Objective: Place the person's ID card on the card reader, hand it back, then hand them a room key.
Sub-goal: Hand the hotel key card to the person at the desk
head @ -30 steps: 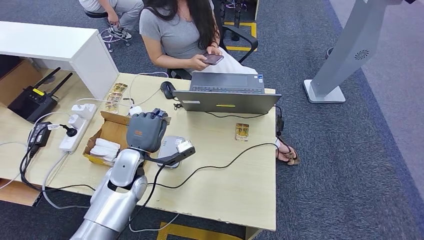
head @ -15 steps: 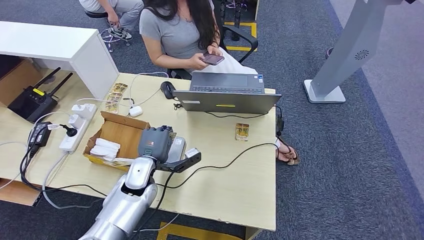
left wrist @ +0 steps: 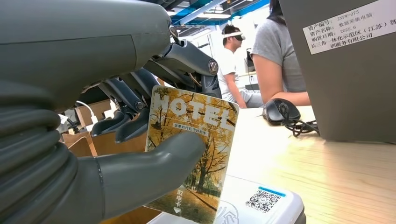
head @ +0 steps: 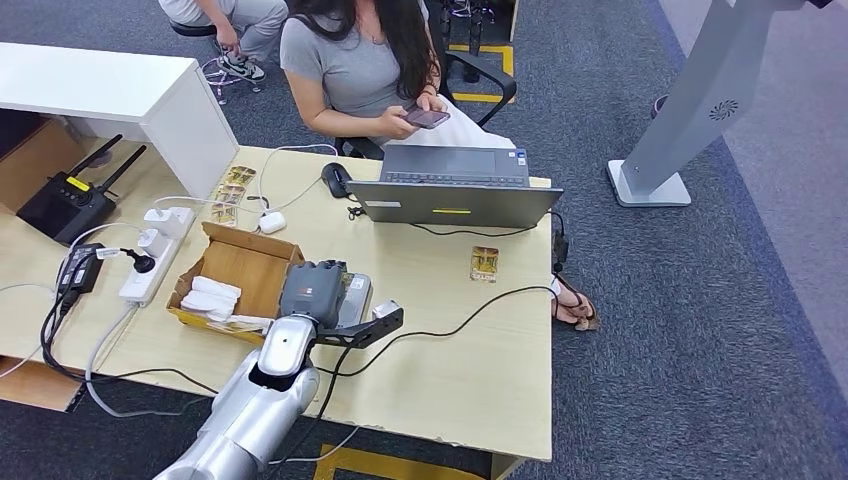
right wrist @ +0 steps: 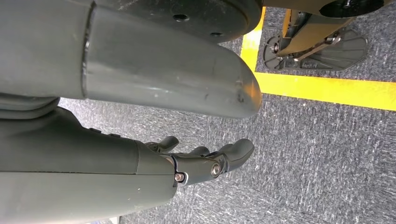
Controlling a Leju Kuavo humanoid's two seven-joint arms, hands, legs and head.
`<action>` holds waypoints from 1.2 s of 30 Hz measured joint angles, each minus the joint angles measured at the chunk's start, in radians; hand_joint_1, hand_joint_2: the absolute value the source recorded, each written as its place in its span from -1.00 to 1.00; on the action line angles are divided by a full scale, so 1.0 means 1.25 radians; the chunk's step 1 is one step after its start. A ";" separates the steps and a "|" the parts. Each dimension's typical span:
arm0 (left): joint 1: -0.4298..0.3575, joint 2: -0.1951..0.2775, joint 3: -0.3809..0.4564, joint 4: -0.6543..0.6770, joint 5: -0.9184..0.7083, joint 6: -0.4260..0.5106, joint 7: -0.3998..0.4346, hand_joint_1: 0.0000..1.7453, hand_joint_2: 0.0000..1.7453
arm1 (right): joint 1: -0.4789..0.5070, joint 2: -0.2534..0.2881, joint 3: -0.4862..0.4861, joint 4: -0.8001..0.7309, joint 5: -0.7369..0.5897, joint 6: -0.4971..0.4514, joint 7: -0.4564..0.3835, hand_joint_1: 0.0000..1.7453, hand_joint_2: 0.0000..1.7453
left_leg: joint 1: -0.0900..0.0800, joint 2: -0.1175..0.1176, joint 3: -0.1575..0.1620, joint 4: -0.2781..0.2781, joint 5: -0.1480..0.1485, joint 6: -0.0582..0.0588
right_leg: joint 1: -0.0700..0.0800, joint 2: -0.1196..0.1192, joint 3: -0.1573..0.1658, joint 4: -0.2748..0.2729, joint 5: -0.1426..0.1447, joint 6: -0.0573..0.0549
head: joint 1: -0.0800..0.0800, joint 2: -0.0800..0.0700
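Wooden desk point(head: 470, 350) on grey carpet; left hand point(head: 312, 290) grips hotel card point(left wrist: 189, 154); right hand point(right wrist: 205, 163) empty, fingers apart.

Around the card reader point(head: 345, 300), the cardboard box point(head: 232, 275) crowded one side, the open laptop point(head: 452, 188) walled off the far edge, and a black cable point(head: 440, 330) crossed the bare desktop point(head: 470, 380) nearer the robot.

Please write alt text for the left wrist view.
The left hand pinches a yellow HOTEL card upright just above a white card reader on a wooden desk. Behind sit a mouse, a laptop and two people.
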 joint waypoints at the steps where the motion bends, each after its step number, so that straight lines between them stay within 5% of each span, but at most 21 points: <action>1: -0.001 0.000 0.000 0.002 0.000 0.002 0.000 1.00 1.00 | 0.000 0.000 0.000 0.000 0.000 0.000 0.000 -1.00 -1.00 | 0.000 0.000 0.000 0.000 0.000 0.000 | 0.000 0.000 0.000 0.000 0.000 0.000 | 0.000 0.000; 9: -0.019 0.013 0.001 -0.042 0.013 0.070 -0.019 1.00 1.00 | 0.000 0.000 -0.001 0.000 0.005 0.000 -0.003 -1.00 -1.00 | 0.000 0.000 0.000 0.000 0.000 0.000 | 0.000 0.000 0.000 0.000 0.000 0.000 | 0.000 0.000; 19: -0.174 0.099 0.062 -0.145 0.045 0.092 -0.049 1.00 1.00 | 0.000 0.000 -0.001 0.000 0.022 0.003 -0.006 -1.00 -1.00 | 0.000 0.000 0.000 0.000 0.002 -0.001 | 0.000 0.000 0.000 0.001 0.000 0.000 | 0.000 0.000; 28: -0.269 0.172 0.111 -0.075 0.027 0.091 -0.030 1.00 1.00 | 0.000 0.000 -0.003 0.000 0.028 0.005 -0.006 -1.00 -1.00 | 0.000 0.000 -0.001 0.000 0.002 -0.001 | 0.000 0.000 -0.001 0.001 0.000 -0.001 | 0.000 0.000; 36: -0.279 0.187 0.139 -0.017 0.045 0.096 -0.034 1.00 1.00 | 0.000 0.000 -0.006 0.000 0.030 0.004 -0.006 -1.00 -1.00 | 0.000 0.000 -0.001 0.000 0.002 -0.001 | 0.000 0.000 -0.001 0.001 0.001 -0.001 | 0.000 0.000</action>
